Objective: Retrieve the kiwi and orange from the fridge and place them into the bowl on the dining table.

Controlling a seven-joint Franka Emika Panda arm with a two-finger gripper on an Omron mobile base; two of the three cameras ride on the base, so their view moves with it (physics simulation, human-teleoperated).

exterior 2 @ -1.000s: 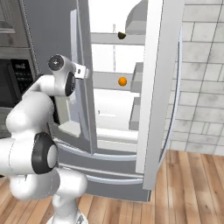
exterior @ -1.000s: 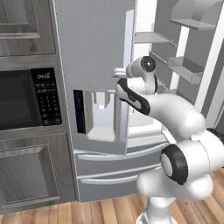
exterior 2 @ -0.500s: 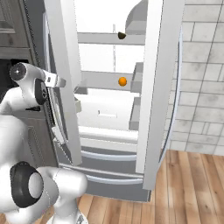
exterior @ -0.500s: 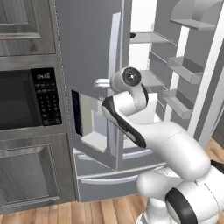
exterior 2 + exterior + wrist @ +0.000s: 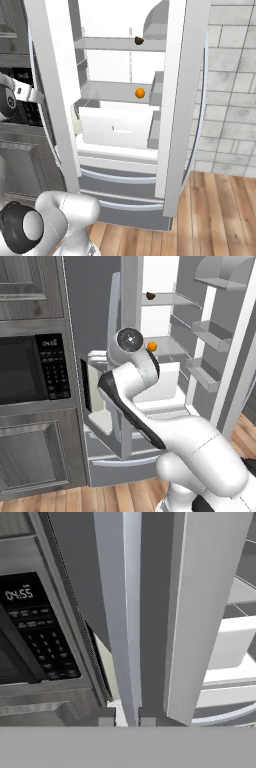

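The fridge (image 5: 172, 150) stands with both doors swung out, its white inside showing. The kiwi (image 5: 139, 40) (image 5: 150, 295) sits on the upper shelf. The orange (image 5: 140, 93) (image 5: 152, 346) rests on the grey shelf below it. My gripper (image 5: 127, 717) is at the left door's (image 5: 50, 85) edge, with its fingertips (image 5: 106, 717) on either side of the pale vertical handle strip (image 5: 124, 637). In the right base view the hand (image 5: 30, 93) presses against that door from the left. The bowl and the dining table are out of view.
A black microwave (image 5: 30, 368) sits in grey wood-panelled cabinets (image 5: 30, 286) left of the fridge. The right door (image 5: 235, 341) with its bins juts out. A white drawer (image 5: 117, 130) lies under the orange's shelf. There is a tiled wall (image 5: 232, 75) and a wooden floor (image 5: 215, 215).
The left fridge door has swung further out, with my hand moving left along with it. More of the white interior and shelves is exposed.
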